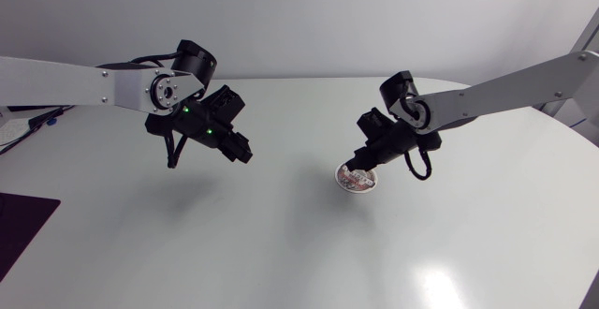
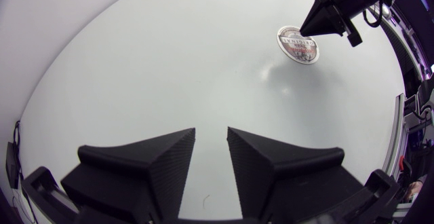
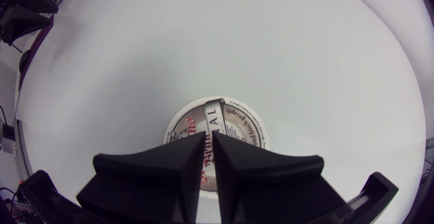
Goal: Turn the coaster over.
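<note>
A round coaster (image 1: 357, 178) lies flat on the white worktop (image 1: 281, 243), a little right of centre in the overhead view, its printed face up. A pale rim rings the grey and red lettering. Nothing rests on it or beside it.

The right arm comes in from the right edge and slopes down to the coaster. Its black hand (image 1: 356, 167) points downward over the disc. Seen from the right wrist, the two wedge fingers of that hand (image 3: 211, 134) are drawn together, with only a thin slit between them. Nothing is clasped in the slit. The tips stand over the middle of the coaster (image 3: 237, 125), whose far half shows ahead of them. Whether the tips actually press on the card cannot be told from any view. A black cable loops beside the right wrist.

The left arm enters from the left edge and holds its hand (image 1: 245, 154) above bare worktop, well apart from the coaster. Small green lights glow on its wrist housing (image 1: 198, 122). In the left wrist view its fingers stand parted around a clear gap, so the left hand (image 2: 211, 132) is open and holds nothing. Far ahead of it across the worktop that same view shows the coaster (image 2: 298, 44), with the pointed tip of the right hand (image 2: 305, 30) at its far rim.
</note>
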Robot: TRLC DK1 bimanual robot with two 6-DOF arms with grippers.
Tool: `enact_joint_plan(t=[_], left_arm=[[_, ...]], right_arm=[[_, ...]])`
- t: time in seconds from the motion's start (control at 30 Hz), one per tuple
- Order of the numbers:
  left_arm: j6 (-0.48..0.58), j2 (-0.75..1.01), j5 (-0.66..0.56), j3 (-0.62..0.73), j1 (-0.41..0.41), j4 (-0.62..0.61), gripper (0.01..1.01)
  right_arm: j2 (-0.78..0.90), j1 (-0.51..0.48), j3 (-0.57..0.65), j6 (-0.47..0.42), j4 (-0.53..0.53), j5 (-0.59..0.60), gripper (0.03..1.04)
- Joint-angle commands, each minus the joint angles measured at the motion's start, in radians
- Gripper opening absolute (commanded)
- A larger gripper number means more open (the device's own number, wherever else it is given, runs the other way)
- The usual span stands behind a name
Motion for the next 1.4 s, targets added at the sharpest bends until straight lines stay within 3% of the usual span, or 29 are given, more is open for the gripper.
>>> enact_joint_plan(t=[0.0,0.3,0.63,0.8,1.07,1.37], left_arm=[[0.017,0.029,0.012,0.019,0.005,0.007,0.184],[0.02,-0.013,0.035,0.013,0.019,-0.036,0.154],[0.028,-0.066,0.074,-0.045,0.074,-0.054,0.157],[0.037,-0.079,0.1,-0.071,0.053,-0.073,0.157],[0.069,-0.057,0.146,-0.046,-0.059,-0.16,0.159],[0.069,0.102,0.147,0.053,-0.131,-0.177,0.159]], right_arm=[[0.069,0.001,0.025,-0.005,-0.028,0.001,0.05],[0.107,0.018,0.053,-0.011,-0.13,-0.001,0.05],[0.082,0.23,0.079,0.03,-0.195,-0.002,0.05],[0.093,0.317,0.13,0.038,-0.205,0.001,0.05],[-0.039,0.275,0.064,0.036,-0.158,-0.015,0.05],[-0.099,0.204,-0.081,0.001,-0.136,-0.015,0.05]])
